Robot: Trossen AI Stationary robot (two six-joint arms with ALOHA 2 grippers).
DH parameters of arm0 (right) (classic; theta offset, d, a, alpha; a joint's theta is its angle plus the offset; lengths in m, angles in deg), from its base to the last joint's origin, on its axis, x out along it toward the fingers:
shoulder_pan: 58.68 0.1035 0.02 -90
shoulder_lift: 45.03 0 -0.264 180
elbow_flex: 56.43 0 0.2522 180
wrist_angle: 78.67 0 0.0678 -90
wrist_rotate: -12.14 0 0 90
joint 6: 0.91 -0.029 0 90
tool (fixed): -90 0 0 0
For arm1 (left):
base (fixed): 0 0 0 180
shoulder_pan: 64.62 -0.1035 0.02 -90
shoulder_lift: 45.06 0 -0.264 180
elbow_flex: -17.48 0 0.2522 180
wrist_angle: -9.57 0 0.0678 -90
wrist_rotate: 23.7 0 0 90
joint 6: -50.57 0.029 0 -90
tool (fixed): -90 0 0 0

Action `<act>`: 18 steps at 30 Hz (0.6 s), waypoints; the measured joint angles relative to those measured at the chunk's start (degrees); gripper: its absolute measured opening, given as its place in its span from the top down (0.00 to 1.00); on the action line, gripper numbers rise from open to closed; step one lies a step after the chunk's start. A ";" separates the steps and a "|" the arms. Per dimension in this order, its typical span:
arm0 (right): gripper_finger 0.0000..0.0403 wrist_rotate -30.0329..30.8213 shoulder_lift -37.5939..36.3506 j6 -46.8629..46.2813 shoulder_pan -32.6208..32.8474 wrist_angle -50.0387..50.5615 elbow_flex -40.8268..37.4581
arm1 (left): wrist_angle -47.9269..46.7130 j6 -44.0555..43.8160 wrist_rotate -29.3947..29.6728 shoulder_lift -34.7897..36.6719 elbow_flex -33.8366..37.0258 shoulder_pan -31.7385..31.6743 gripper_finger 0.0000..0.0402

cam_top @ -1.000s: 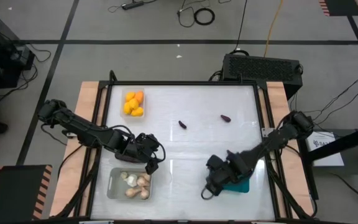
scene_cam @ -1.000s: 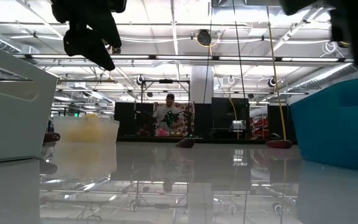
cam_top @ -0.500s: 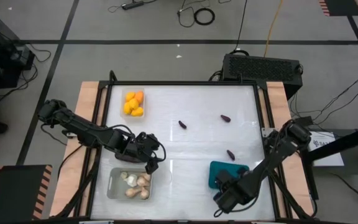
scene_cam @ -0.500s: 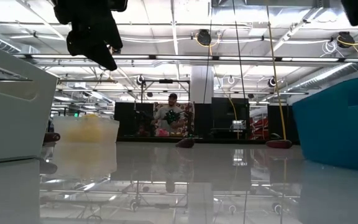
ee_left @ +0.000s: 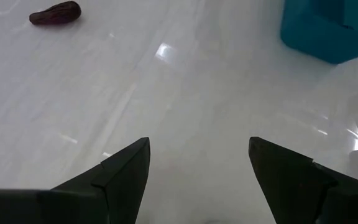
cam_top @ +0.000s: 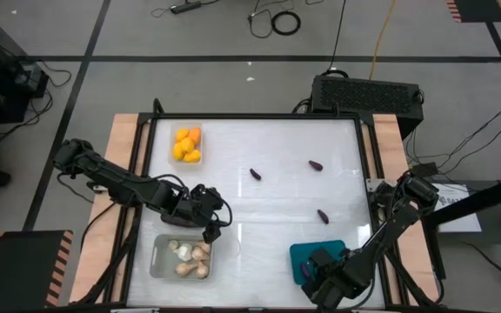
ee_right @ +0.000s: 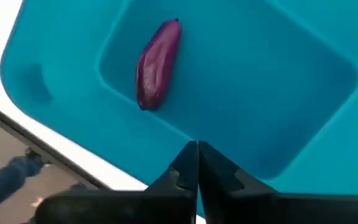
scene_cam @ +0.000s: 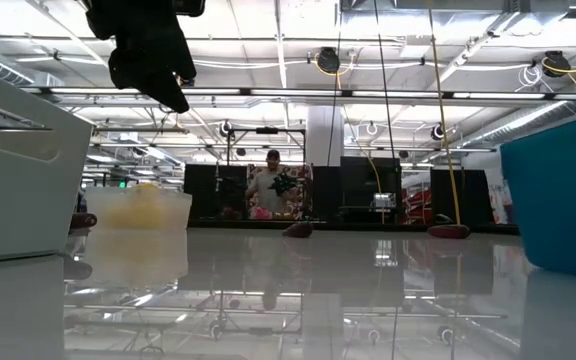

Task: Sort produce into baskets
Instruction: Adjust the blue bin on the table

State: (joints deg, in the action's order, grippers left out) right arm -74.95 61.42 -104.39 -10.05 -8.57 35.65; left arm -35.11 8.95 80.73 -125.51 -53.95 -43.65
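The teal tray (cam_top: 307, 256) stands near the table's near right edge and holds one purple eggplant (ee_right: 158, 65). My right gripper (ee_right: 197, 144) is shut at the tray's near rim, and also shows in the high view (cam_top: 318, 283). My left gripper (ee_left: 197, 143) is open and empty, hovering over the far right corner of the greyish tray (cam_top: 181, 256), which holds pale bulbs (cam_top: 190, 254). The clear tray (cam_top: 186, 144) holds orange-yellow fruits. Three small eggplants lie on the table: (cam_top: 256, 173), (cam_top: 316, 164), (cam_top: 323, 216). My right gripper's shut fingertips (ee_right: 190, 155) stand at the inner edge of the teal tray's near rim (ee_right: 166, 134), slanting down from the table's near side. I cannot tell whether they press on the rim. The tray rests flat on the table.
Wooden side rails (cam_top: 122, 174) border the white table top. A black box (cam_top: 368, 91) stands behind the far right corner. In the low view a person (scene_cam: 273, 185) shows far off in the room. Bare white table lies between the trays.
My right gripper has drawn back from over the teal tray toward the table's near edge. The teal tray has slid a little toward the near edge with it. The eggplant beside the tray, hidden under the arm before, now shows.
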 joint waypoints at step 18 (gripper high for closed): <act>1.00 2.36 -1.38 -3.78 -1.36 12.76 3.14 | -0.05 -0.65 -0.91 0.00 0.00 0.00 0.31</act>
State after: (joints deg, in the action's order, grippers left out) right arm -72.58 60.05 -108.18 -11.41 4.19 38.79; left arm -35.17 8.30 79.82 -125.51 -53.95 -43.65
